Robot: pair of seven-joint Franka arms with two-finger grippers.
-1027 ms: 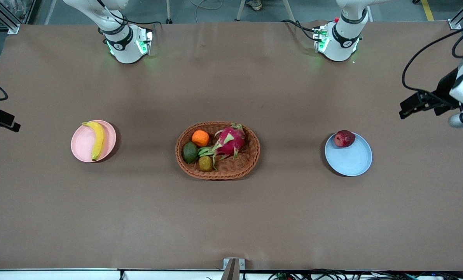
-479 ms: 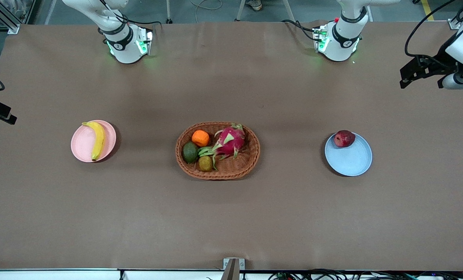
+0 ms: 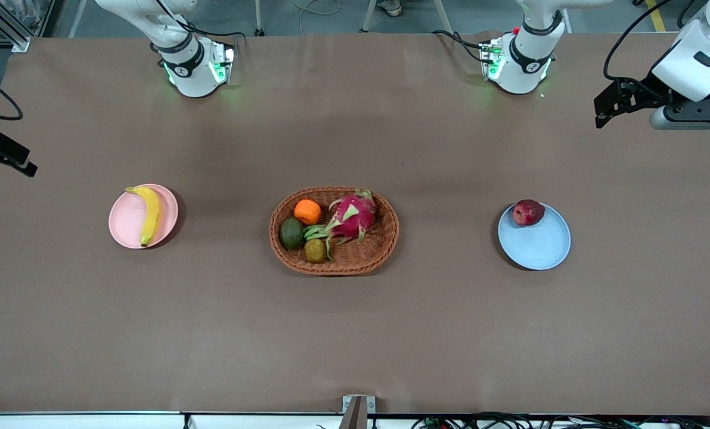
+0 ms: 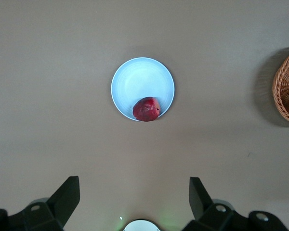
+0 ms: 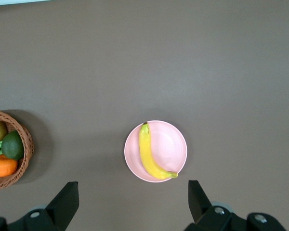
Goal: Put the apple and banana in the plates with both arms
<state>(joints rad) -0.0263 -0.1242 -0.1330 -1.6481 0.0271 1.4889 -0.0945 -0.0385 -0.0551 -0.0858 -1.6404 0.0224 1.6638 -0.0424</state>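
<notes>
The yellow banana (image 3: 147, 213) lies on the pale pink plate (image 3: 125, 226) toward the right arm's end of the table. The dark red apple (image 3: 527, 212) sits at the rim of the pale blue plate (image 3: 542, 247) toward the left arm's end. My left gripper (image 3: 611, 107) is open and empty, high over the table's left arm end, apart from the blue plate. My right gripper (image 3: 6, 156) is open and empty at the table's right arm end. The left wrist view shows the apple (image 4: 146, 109), the blue plate (image 4: 139, 79) and my left gripper (image 4: 135, 202). The right wrist view shows the banana (image 5: 151, 156), the pink plate (image 5: 173, 142) and my right gripper (image 5: 133, 202).
An oval wicker basket (image 3: 337, 265) stands mid-table between the plates. It holds a pink dragon fruit (image 3: 352, 217), an orange (image 3: 307, 211), an avocado (image 3: 291, 233) and a brownish fruit (image 3: 315, 251). The basket's edge shows in the left wrist view (image 4: 285, 86) and the right wrist view (image 5: 25, 151).
Both grippers have drawn away from the plates toward the robots' side of the table. The left one has also swung inward. The fruit and plates have not moved.
</notes>
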